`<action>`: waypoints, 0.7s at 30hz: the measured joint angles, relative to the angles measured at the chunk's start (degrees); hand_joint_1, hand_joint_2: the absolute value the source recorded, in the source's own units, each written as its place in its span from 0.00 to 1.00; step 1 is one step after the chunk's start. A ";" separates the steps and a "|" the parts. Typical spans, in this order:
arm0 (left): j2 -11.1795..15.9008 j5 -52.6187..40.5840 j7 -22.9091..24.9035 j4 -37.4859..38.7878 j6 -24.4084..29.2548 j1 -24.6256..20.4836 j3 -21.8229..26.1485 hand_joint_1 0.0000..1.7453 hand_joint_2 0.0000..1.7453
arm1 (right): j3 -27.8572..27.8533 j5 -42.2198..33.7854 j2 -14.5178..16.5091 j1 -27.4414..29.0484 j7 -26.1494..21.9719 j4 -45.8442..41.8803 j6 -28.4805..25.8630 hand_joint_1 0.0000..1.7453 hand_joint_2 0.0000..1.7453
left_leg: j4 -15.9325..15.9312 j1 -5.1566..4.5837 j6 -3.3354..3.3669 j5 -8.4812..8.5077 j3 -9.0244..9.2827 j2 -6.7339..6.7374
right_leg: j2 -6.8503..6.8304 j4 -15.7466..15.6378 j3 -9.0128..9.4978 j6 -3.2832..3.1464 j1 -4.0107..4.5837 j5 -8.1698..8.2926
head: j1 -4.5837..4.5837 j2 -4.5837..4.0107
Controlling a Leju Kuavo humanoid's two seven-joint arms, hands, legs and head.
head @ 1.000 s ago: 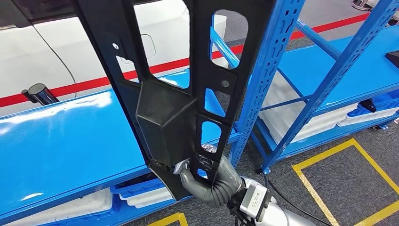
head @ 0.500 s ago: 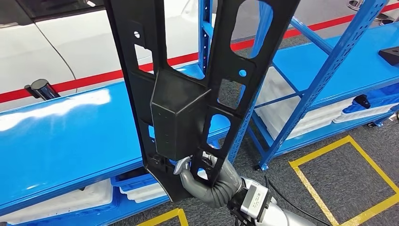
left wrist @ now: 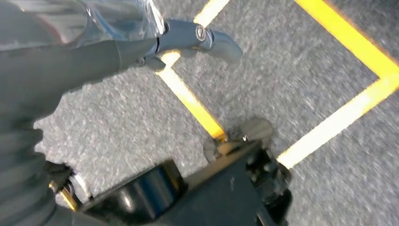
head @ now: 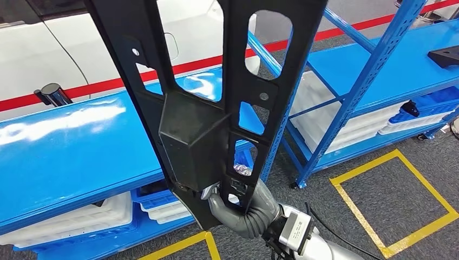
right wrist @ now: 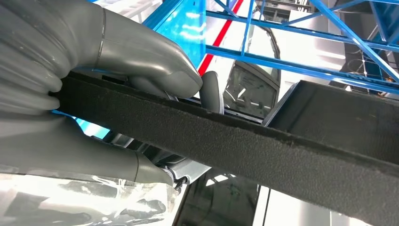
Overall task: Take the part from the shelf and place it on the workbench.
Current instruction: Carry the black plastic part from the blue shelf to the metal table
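Your robot's right hand (head: 238,208) grips the lower end of a long black perforated panel (head: 195,108), held upright before blue shelving (head: 346,103). Its left hand (left wrist: 70,56) hangs above grey floor; you cannot tell how its fingers lie

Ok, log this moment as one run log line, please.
stage: carrying | right hand: grips black part at lower end, upright | left hand: holds nothing, over floor | blue shelf: behind part

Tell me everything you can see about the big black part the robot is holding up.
The black part is a long, flat, matte panel that looks like moulded plastic, pierced by several rounded cut-outs and small holes, with a raised boxy block at its middle. It stands nearly upright, tilted slightly, its top running out of the head view. The right hand grips it at the lower end, fingers through a cut-out. In the right wrist view its edge looks rough and fibrous. It hangs in front of the blue shelf, touching nothing else.
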 joint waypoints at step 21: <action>-0.05 0.46 0.24 0.00 -0.08 -0.08 0.16 0.00 1.00 | -0.59 0.15 -0.03 0.11 0.38 -0.58 -0.87 1.00 1.00 | -1.92 0.69 1.14 -1.80 3.39 -0.08 | -0.09 9.68 -9.38 1.05 -0.51 -2.70 | 0.20 0.00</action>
